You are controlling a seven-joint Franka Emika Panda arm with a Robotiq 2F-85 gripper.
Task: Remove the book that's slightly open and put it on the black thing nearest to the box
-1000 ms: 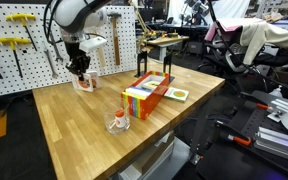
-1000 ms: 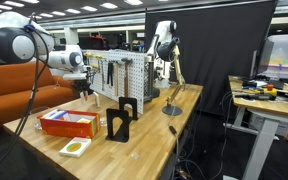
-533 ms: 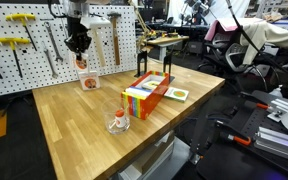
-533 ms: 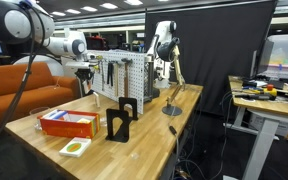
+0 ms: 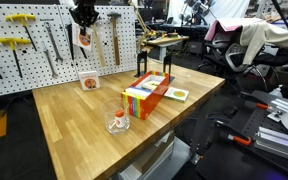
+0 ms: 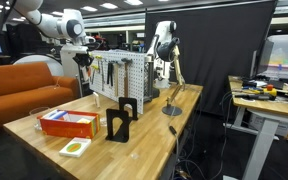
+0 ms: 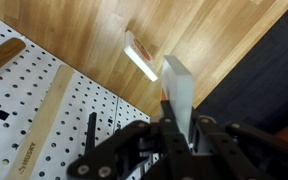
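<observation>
Gripper at the top of the frame in an exterior view, high over the counter and in front of the pegboard; its fingers are pinched on the book, which hangs below them, clear of the wood, cover toward the camera.

Wrist view: the book is a pale slab seen edge-on, rising from between the dark fingers at bottom centre; whether its pages are parted I cannot tell from here.

A second book stands on the counter at the foot of the pegboard, below the held one and well apart from it; in the wrist view it is a thin strip on the wood in the upper middle of the frame.

Box with coloured sides lies right of centre; black stand upright just behind it, toward the upper part of the frame; a further black upright to its right.

Small white book with a round picture on its cover, lying flat beside the right end of the box; a small glass object near the counter's front edge, left of the box.
</observation>
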